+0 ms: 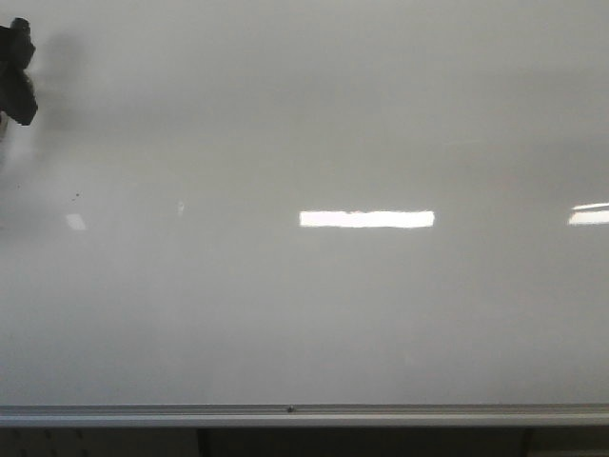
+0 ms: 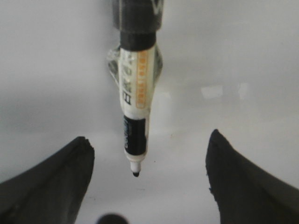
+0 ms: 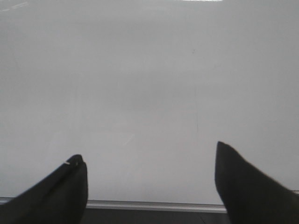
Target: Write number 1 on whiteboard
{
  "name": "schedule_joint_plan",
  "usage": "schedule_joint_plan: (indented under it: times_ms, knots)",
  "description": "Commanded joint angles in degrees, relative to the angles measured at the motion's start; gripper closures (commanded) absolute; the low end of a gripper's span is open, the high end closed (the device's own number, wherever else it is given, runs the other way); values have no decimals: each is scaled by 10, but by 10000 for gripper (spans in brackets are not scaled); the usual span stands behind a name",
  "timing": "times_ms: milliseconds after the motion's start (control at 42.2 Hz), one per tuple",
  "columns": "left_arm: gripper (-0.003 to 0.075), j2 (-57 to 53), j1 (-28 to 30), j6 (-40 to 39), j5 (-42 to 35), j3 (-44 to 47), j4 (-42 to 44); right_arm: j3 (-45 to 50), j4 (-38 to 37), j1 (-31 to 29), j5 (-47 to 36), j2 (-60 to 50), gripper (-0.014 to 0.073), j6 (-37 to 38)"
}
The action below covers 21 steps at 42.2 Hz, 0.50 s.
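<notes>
With both arms' jaws open and holding nothing, the uncapped marker [image 2: 135, 98] lying on the whiteboard [image 1: 314, 314] could smear if nudged.

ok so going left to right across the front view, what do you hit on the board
left gripper at the far left edge → tiny dark speck → small faint reflection → long bright rectangular reflection → another bright reflection at the right edge, all on the whiteboard.
</notes>
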Motion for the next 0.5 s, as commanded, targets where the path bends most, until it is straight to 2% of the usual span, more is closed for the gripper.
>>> schedule_joint_plan:
  times_ms: [0,474]
  knots:
    - [227,-9,-4,0,-49,-19,-4,-20,-4,-4,-38,1,8,-4]
    - [228,22,-4,0,-87,-21,-4,-20,-4,-4,-38,1,8,-4]
